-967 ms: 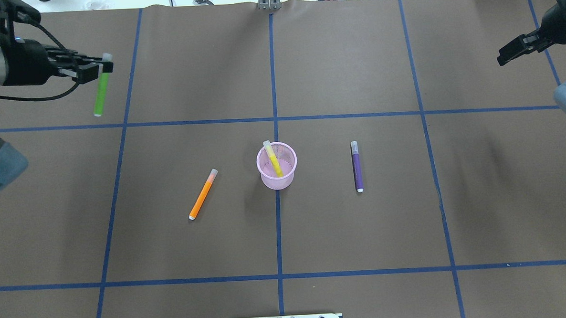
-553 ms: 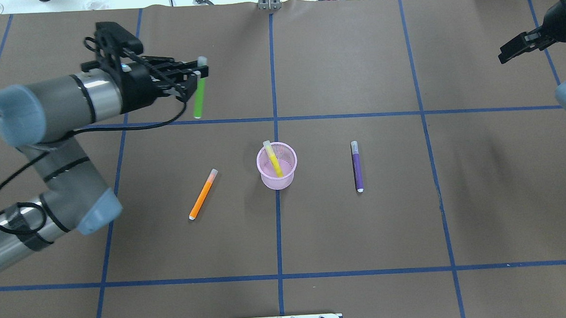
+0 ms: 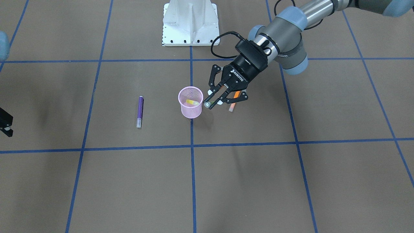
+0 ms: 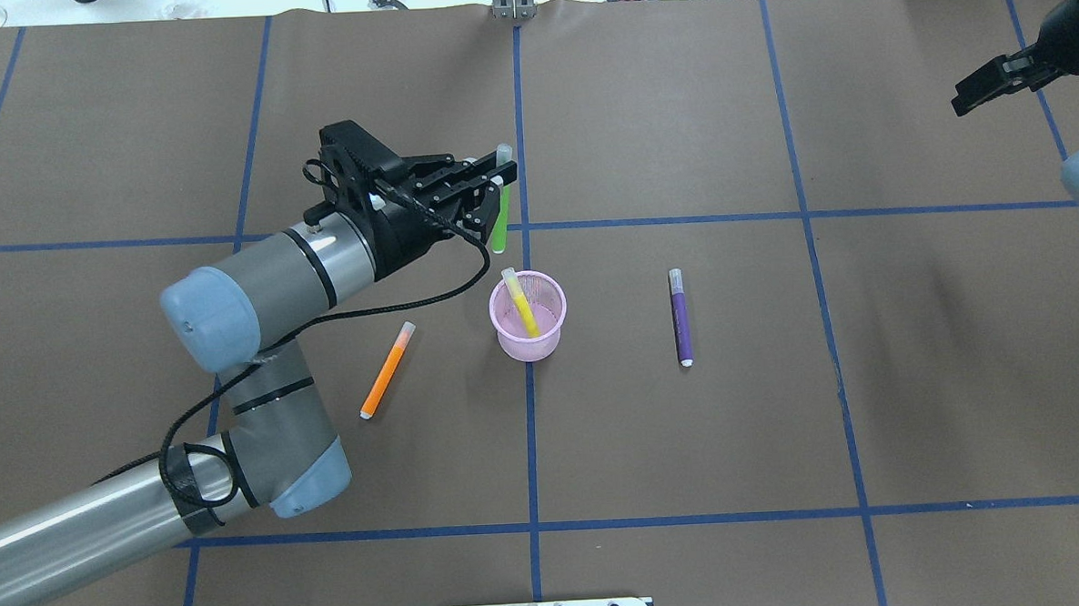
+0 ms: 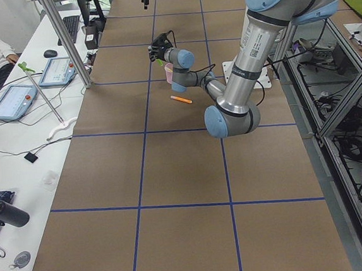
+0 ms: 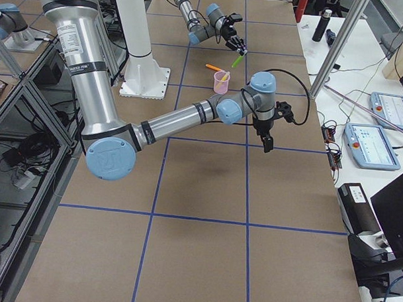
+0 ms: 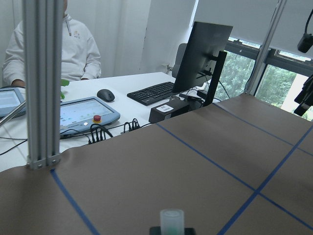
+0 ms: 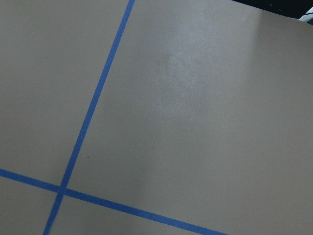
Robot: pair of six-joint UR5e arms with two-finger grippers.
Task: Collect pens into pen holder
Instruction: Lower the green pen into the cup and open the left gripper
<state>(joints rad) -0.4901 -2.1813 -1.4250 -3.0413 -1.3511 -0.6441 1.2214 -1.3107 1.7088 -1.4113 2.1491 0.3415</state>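
Note:
The pink mesh pen holder [image 4: 529, 331] [image 3: 190, 110] stands at the table's centre with a yellow pen [image 4: 521, 306] leaning inside it. My left gripper [image 4: 500, 173] [image 3: 213, 103] is shut on the green pen [image 4: 500, 225], which is held with its cap pointing away from me, just beyond the holder's far rim. On the table left of the holder lies an orange pen [image 4: 386, 371], and on its right a purple pen [image 4: 680, 318] [image 3: 140, 111]. At the far right edge my right gripper [image 4: 981, 92] hovers open and empty.
Brown paper with blue tape grid lines [image 4: 532, 449] covers the table. The robot's white base plate [image 3: 190, 22] is at the near edge. Beyond the far edge are a desk with monitor and keyboard [image 7: 151, 93] and a seated person [image 7: 54, 49].
My left arm has swung right across the table, carrying the green pen from the far left to just behind the pen holder. The right gripper has barely moved.

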